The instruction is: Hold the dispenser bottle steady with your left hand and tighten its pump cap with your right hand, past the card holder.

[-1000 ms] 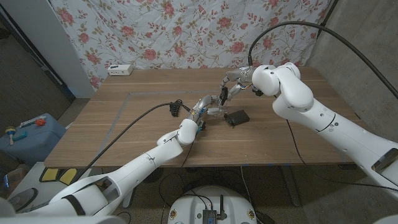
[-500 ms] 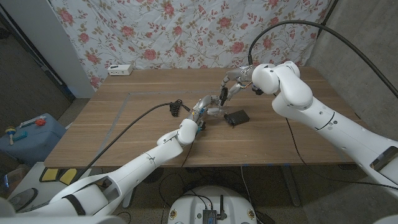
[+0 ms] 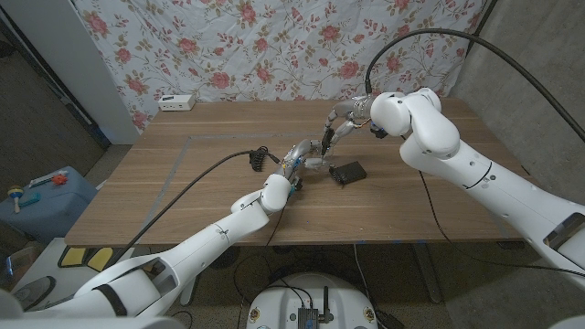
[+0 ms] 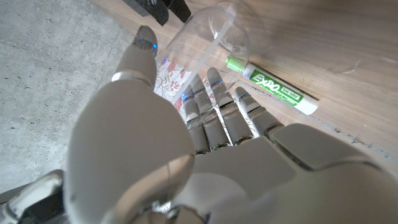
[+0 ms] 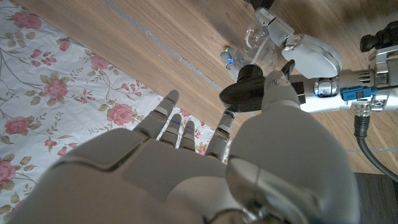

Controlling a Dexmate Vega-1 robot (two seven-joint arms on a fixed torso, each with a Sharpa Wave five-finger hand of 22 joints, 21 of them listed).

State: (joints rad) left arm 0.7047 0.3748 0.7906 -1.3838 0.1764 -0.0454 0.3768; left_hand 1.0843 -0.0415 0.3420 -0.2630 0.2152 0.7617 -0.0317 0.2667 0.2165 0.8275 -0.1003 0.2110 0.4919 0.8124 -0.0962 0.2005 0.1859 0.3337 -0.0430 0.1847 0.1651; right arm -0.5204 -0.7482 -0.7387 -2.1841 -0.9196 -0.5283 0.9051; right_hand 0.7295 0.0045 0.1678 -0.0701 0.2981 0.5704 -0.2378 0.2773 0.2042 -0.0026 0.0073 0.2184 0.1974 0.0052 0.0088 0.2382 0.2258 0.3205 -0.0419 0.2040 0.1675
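Head view: the left hand [image 3: 299, 157] reaches to the middle of the wooden table [image 3: 183, 196] and is wrapped around the clear dispenser bottle [image 3: 313, 164], which stands near the table's centre. The right hand [image 3: 340, 123] comes in from above and behind, fingers pointing down onto the black pump cap [image 3: 324, 142] at the bottle's top. A black card holder [image 3: 348, 172] lies flat just beside the bottle, on the robot's right of it. A white box [image 3: 177, 102] sits at the far edge, before the floral cloth.

Left wrist view: the left hand [image 4: 186, 143] is seen from its palm side. Its fingers [image 4: 217, 115] lie close together and curl against the wall of the dispenser bottle [image 4: 205, 40], with the thumb on the opposite side; the grip is closed on the bottle. A green marker [image 4: 273, 92] lies on the table just beyond the bottle.

Right wrist view: the right hand [image 5: 205, 155] has its fingers [image 5: 171, 121] extended and slightly spread, while the thumb tip touches the pump cap [image 5: 245, 93]. Whether a finger presses the cap's other side cannot be determined. The left hand [image 5: 308, 62] holds the bottle below the cap.
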